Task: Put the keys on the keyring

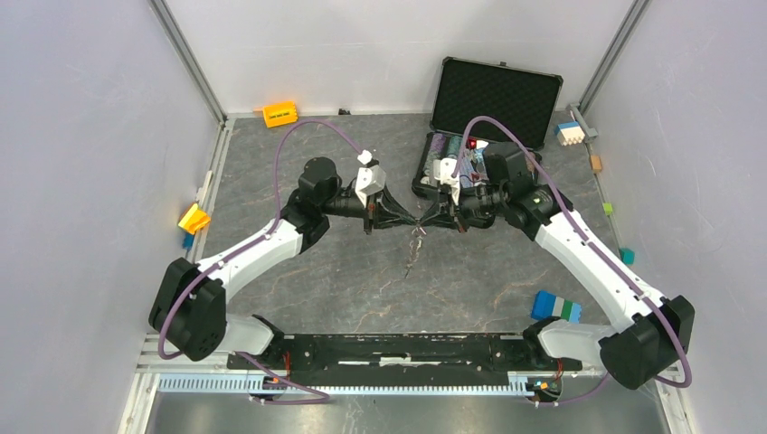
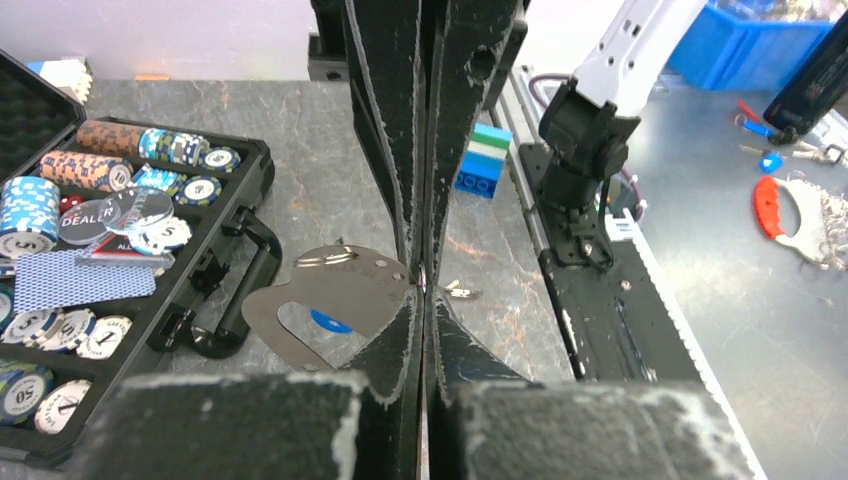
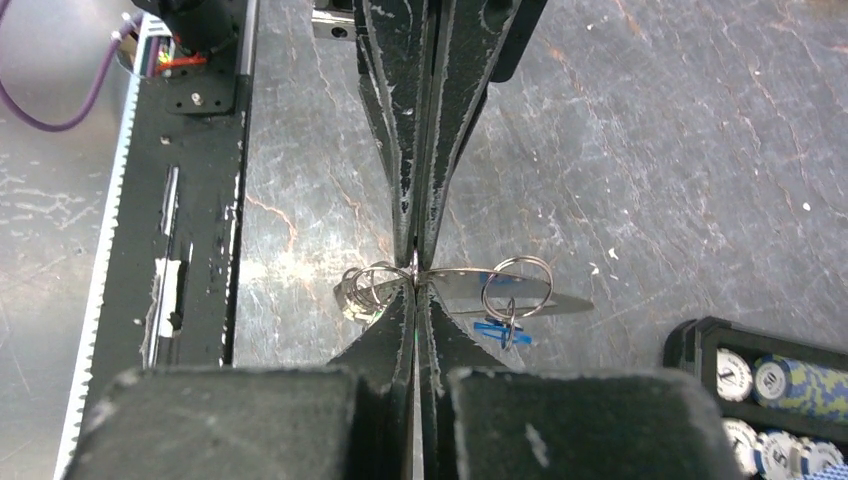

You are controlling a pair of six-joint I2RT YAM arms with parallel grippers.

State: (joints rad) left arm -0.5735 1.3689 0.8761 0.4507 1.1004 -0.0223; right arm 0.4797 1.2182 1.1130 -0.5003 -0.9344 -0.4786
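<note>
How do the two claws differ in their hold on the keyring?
The left claw pinches the keyring by its flat oval plate's edge, plate spreading to one side; the right claw pinches where small wire rings sit either side. The right claw comes from the chip case side, the left claw opposite. Both are shut, tips meeting.

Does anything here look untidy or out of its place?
Yes: in the open case, the chips are jumbled. Some stacks lie on their sides, loose chips lie flat, and a card and the dealer button rest on top.
</note>
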